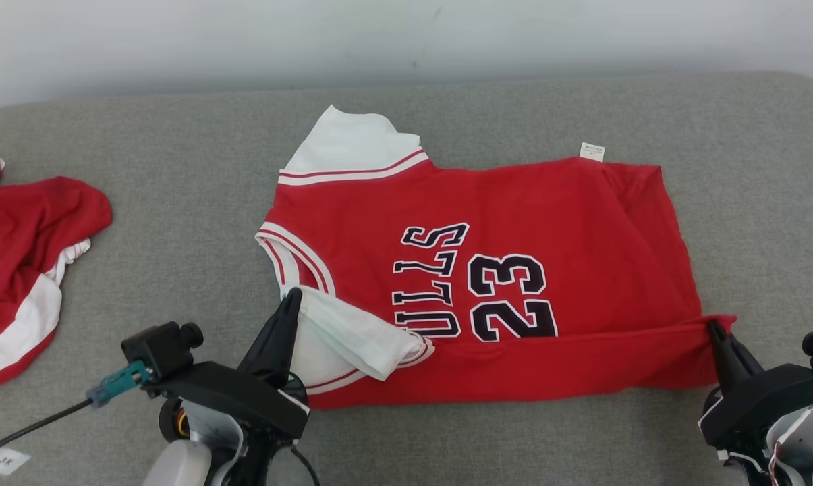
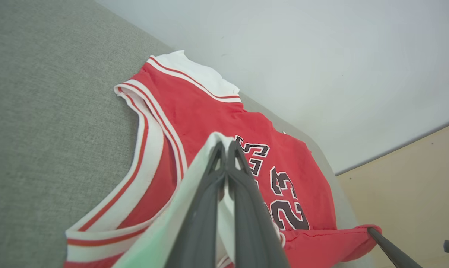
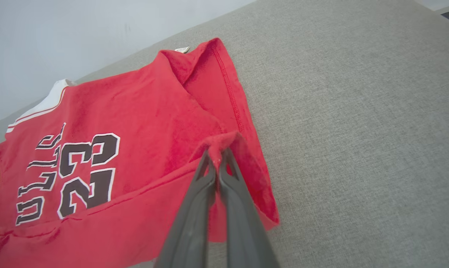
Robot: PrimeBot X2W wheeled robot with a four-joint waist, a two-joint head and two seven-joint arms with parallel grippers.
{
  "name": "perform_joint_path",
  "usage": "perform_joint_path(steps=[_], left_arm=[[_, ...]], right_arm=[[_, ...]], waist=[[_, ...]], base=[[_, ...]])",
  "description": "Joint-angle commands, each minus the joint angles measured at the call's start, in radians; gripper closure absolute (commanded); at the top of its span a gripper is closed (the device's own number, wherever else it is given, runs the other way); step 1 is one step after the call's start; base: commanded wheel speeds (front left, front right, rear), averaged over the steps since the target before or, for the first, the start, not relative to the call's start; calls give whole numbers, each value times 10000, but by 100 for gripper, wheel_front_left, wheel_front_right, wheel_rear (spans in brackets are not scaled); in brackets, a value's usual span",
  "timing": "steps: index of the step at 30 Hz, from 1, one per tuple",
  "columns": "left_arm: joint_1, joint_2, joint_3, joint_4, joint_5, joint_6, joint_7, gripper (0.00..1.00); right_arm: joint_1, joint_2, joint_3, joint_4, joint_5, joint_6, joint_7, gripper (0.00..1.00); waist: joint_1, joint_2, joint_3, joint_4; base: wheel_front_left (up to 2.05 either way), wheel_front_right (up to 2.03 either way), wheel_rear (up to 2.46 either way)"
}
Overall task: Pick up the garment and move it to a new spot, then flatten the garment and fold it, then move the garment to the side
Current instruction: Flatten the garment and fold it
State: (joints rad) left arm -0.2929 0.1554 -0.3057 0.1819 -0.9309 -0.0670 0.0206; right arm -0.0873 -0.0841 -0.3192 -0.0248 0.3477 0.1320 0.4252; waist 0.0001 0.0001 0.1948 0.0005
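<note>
jersey (image 1: 548,202): soft, light, floppy | left hand (image 1: 291,293) pinching white sleeve (image 1: 352,337) | right hand (image 1: 714,327) pinching hem corner (image 3: 224,141) | grip corners, it'll sag

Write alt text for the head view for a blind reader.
A red jersey numbered 23 lies on a grey surface, its near edge folded over. The left gripper pinches its white sleeve, the right gripper its hem corner. Another red garment lies at left.

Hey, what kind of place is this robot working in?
Probably an indoor lab or test room set up for clothes folding: a grey fabric-covered surface against a plain pale wall, a red jersey spread on it, and a second red garment lying at its left.
</note>
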Motion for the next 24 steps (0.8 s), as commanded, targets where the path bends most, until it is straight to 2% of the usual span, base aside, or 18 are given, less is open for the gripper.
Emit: perform_joint_path(steps=[1, 12, 20, 21, 22, 24], left_arm=[[-146, -34, 9, 61, 93, -36, -108, 100], [-1071, -130, -52, 945, 417, -237, -704, 100], [-1891, -183, -173, 1857, 987, -5, -1140, 100], [-1980, -188, -165, 1987, 1091, 61, -1261, 87], [-2060, -179, -181, 2116, 1237, 139, -1423, 0], [-2167, -164, -286, 2391, 1468, 229, -1645, 0]], right_arm=[[-72, -48, -9, 44, -86, -20, -96, 100], [-543, -178, -118, 767, -347, -20, -874, 100], [-1051, -249, 127, 1325, -582, -20, -1262, 100], [-1134, -254, 141, 1413, -631, -20, -1335, 65], [-1223, -243, 105, 1503, -671, -20, -1432, 0], [-1352, -172, 24, 1707, -722, -20, -1584, 0]], waist=[[-1, -1, 63, 10], [-1, -1, 318, 41], [-1, -1, 458, 39], [-1, -1, 464, 37], [-1, -1, 469, 34], [-1, -1, 455, 31]], base=[[0, 0, 0], [0, 0, 0], [0, 0, 0], [0, 0, 0], [0, 0, 0], [0, 0, 0]])
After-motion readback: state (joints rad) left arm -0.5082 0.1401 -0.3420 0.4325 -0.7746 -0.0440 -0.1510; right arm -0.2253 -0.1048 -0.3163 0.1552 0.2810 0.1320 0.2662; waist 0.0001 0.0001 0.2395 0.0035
